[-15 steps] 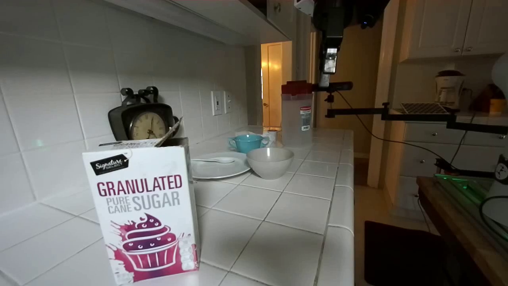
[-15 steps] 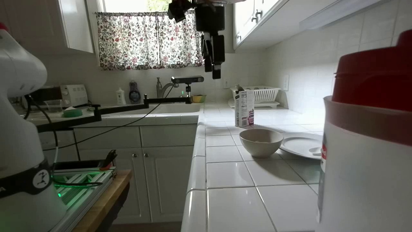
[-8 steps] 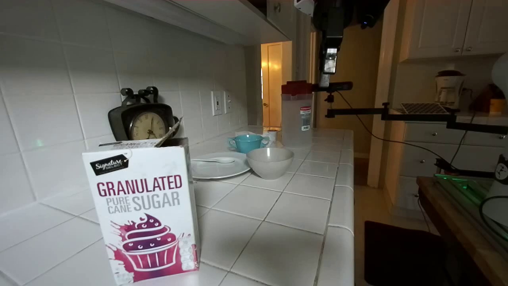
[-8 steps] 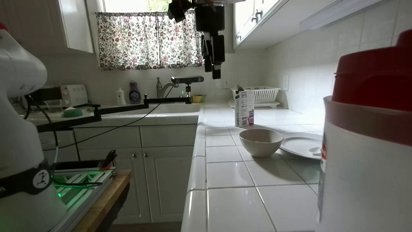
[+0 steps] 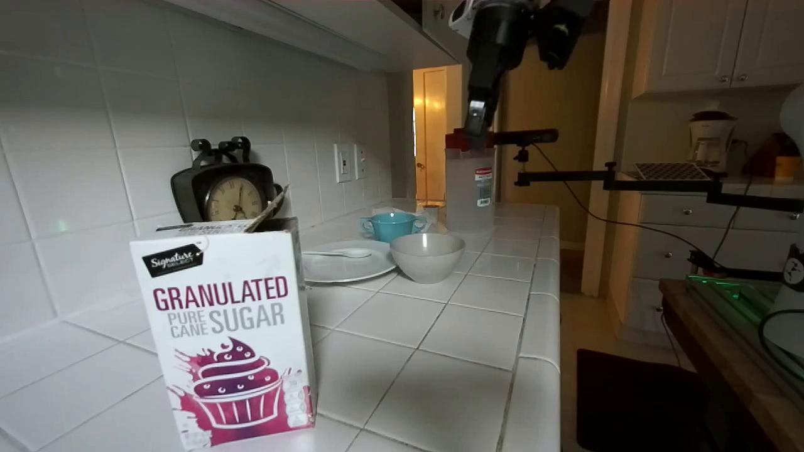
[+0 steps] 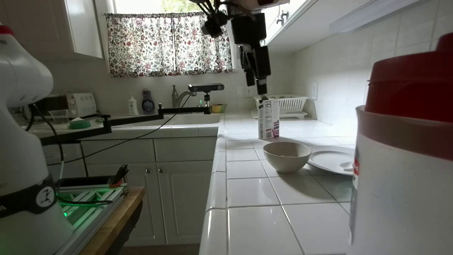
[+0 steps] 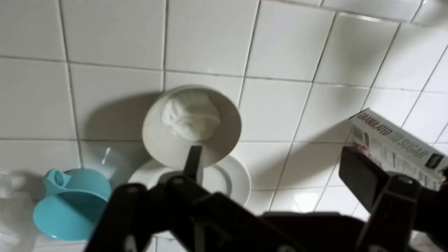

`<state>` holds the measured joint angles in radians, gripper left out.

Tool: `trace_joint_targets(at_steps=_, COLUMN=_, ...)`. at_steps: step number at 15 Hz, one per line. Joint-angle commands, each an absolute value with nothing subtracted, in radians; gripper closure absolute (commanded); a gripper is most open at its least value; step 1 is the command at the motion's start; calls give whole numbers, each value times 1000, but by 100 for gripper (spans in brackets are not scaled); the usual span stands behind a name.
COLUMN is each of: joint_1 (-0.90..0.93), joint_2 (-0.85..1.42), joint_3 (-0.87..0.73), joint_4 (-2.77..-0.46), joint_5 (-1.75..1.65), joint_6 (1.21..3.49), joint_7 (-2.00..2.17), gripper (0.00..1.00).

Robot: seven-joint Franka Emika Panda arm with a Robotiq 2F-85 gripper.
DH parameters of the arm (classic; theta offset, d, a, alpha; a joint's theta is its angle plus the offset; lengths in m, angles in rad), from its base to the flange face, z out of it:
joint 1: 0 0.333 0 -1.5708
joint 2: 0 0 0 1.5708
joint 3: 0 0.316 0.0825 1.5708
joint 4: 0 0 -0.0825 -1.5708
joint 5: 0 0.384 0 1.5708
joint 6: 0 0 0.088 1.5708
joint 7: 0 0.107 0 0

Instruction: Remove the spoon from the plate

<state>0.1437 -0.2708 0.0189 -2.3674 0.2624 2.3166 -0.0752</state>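
A white spoon lies on the round pale plate in an exterior view. In an exterior view only the spoon's bowl end shows on the plate, the rest hidden behind a pitcher. In the wrist view the plate is partly covered by a bowl and my left finger; the spoon is hidden there. My gripper is open, its fingers wide apart with nothing between them. It hangs tilted, high above the counter, in both exterior views.
A whitish bowl with pale contents stands against the plate. A teal cup is behind. A sugar box and a tall red-lidded pitcher stand on the counter. Upper cabinets overhang it. A camera sits on a bracket.
My gripper has tilted and moved down a little and toward the tiled wall, over the counter. The spoon, plate and bowl have not moved.
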Motion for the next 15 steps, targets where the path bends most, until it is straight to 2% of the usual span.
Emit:
trace_joint_targets(at_steps=1, joint_1=130, joint_2=-123, joint_3=10, joint_4=-2297, joint_5=271, joint_6=2473, joint_7=-163, gripper=0)
trace_joint_targets(at_steps=10, joint_1=-8, joint_2=320, joint_3=29, joint_4=-1957, joint_5=75, joint_6=2737, joint_7=-491, gripper=0)
trace_joint_targets(at_steps=11, joint_1=-7, joint_2=250, joint_3=31, joint_4=-2039, joint_5=85, joint_6=2717, joint_7=-404, gripper=0)
trace_joint_targets(at_steps=15, joint_1=-22, joint_2=321, joint_3=47, joint_4=-1967, joint_5=63, joint_6=2741, joint_7=-441, gripper=0)
